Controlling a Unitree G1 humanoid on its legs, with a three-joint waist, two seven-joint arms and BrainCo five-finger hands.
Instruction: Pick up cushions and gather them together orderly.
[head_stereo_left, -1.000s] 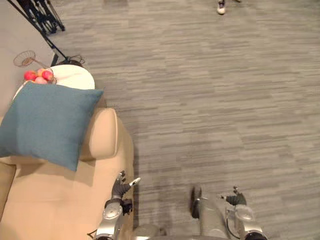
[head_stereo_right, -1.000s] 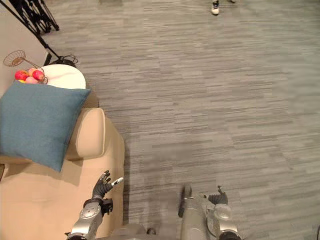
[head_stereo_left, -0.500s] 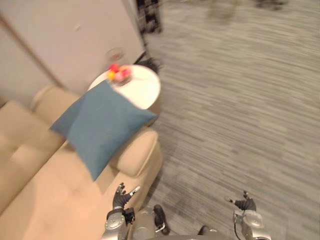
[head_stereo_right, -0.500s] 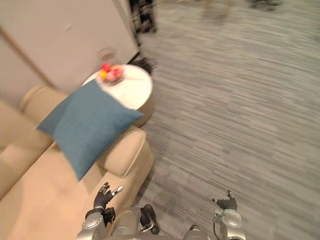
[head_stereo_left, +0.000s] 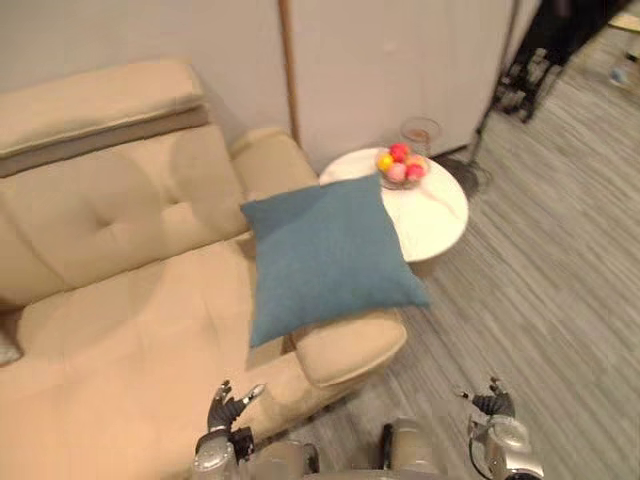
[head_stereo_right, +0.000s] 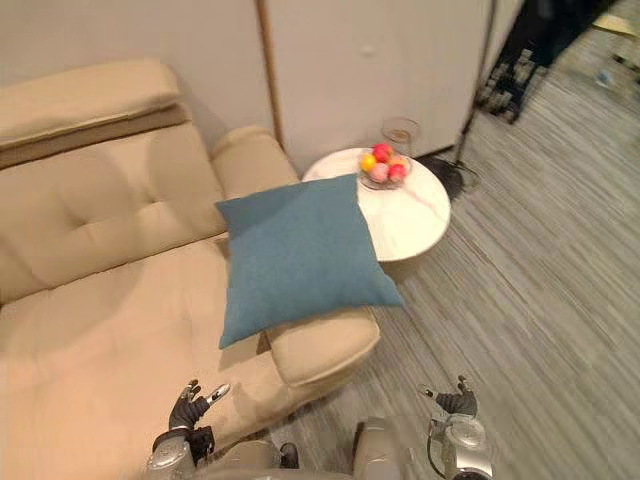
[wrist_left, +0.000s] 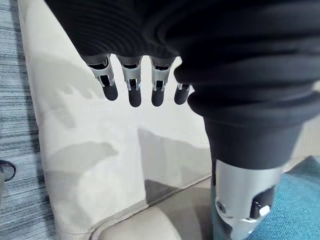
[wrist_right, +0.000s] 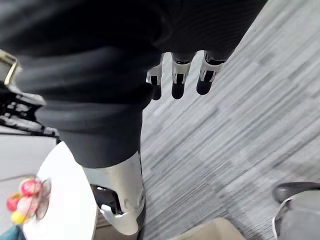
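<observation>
One cushion: the teal-blue square fabric cushion (head_stereo_left: 325, 255) lies tilted at the end of the sofa seat. It leans on the armrest, and one corner hangs past the armrest's outer side. It is ahead of the left hand's fingertips and somewhat to their right, well apart from them.
Left hand: the left hand (head_stereo_left: 228, 405) hangs low over the front edge of the seat. Its fingers (wrist_left: 131, 92) are straight and loosely spread, with the thumb apart, and they hold nothing. Bare beige upholstery lies under the fingertips.
Right hand: the right hand (head_stereo_left: 490, 402) hangs over the floor, on the right of the armrest. Its fingers (wrist_right: 178, 82) are relaxed and side by side, and they are empty.
Sofa: the wide beige upholstered sofa with a tufted back (head_stereo_left: 120, 290) stretches ahead of the left fingers and to their left.
Armrest: the rounded beige armrest (head_stereo_left: 350, 345) is between the left fingers and the cushion, near the fingertips on their right.
Table: the round white side table (head_stereo_left: 445, 215) stands beyond the cushion, ahead of the right fingers and well apart from them. If the cushion's far corner touches its rim, I cannot tell.
Bowl: the wire bowl of red, pink and yellow round fruits (head_stereo_left: 400, 168) stands on the table's far part.
Floor: the grey striped carpet floor (head_stereo_left: 570, 300) lies beneath the right fingertips.
</observation>
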